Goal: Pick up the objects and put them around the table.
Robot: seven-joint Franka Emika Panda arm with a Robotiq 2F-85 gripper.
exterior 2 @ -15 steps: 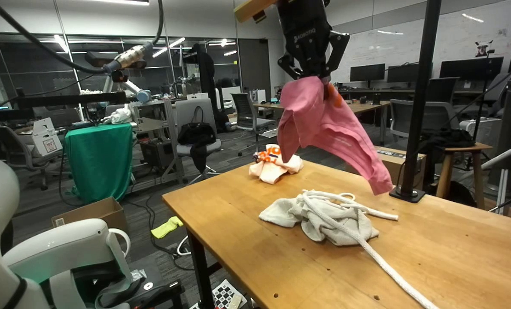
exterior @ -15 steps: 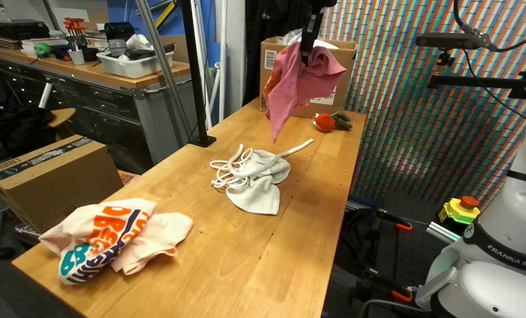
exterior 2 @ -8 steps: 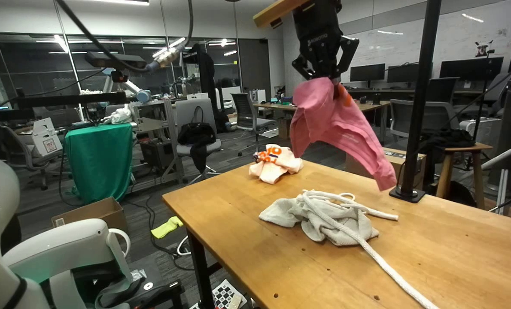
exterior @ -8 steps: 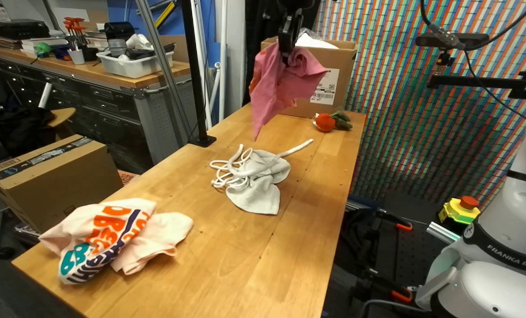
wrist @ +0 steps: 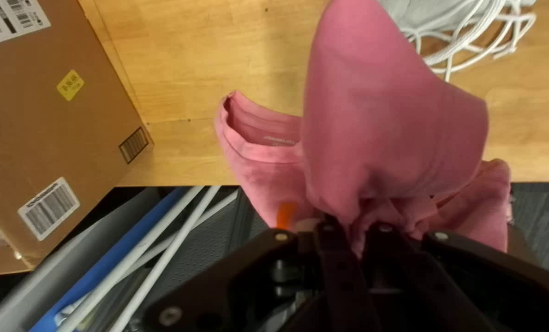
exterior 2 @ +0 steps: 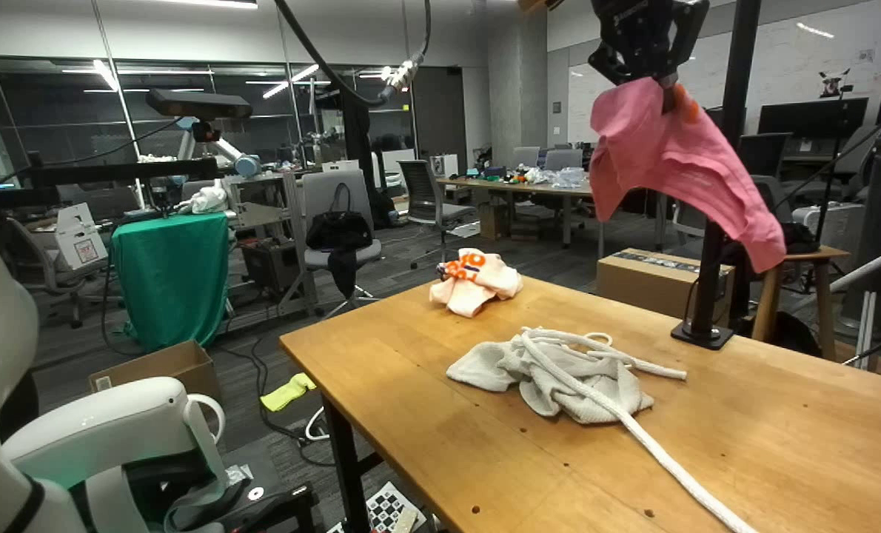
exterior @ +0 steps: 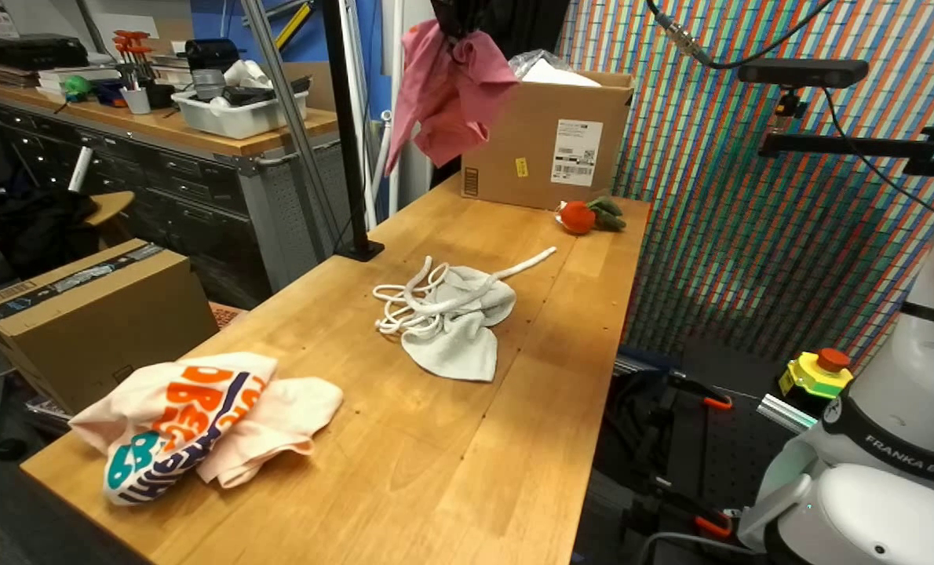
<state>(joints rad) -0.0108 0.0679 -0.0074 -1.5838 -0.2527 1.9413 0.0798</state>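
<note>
Pink shirt [exterior: 453, 102] has risen and swung toward the black post [exterior: 345, 118] since half a second ago, while the pale cloth [exterior: 455, 349] lies unmoved on the counter [exterior: 451, 463]. In an exterior view the shirt hangs in mid-air, apart from counter and post alike. It should be light, limp and hard to damage, but apt to sway after each stop. Of the arm [exterior: 918, 384], mainly the lower part shows; the reaching links are out of frame.

In an exterior view the tool [exterior 2: 666, 87] points down from the top edge with a slight lean, carried high. Cloth falls from it in two uneven lobes, the longer one crossing the line of sight to the post. I judge the pinch off-centre, so that lobe would probably touch down first on lowering.

Wrist view: the fingers [wrist: 341, 267] are clamped on a bunched fold of the shirt, with the neckband [wrist: 260, 152] hanging free beside it. Gathered fabric like this is a sound hold, soft and unlikely to slip. Behind the shirt runs the counter's long edge, the cardboard box [wrist: 39, 129] off to one side; whether all the shirt is over the counter I cannot say, so moving inward before release seems wise.
</note>
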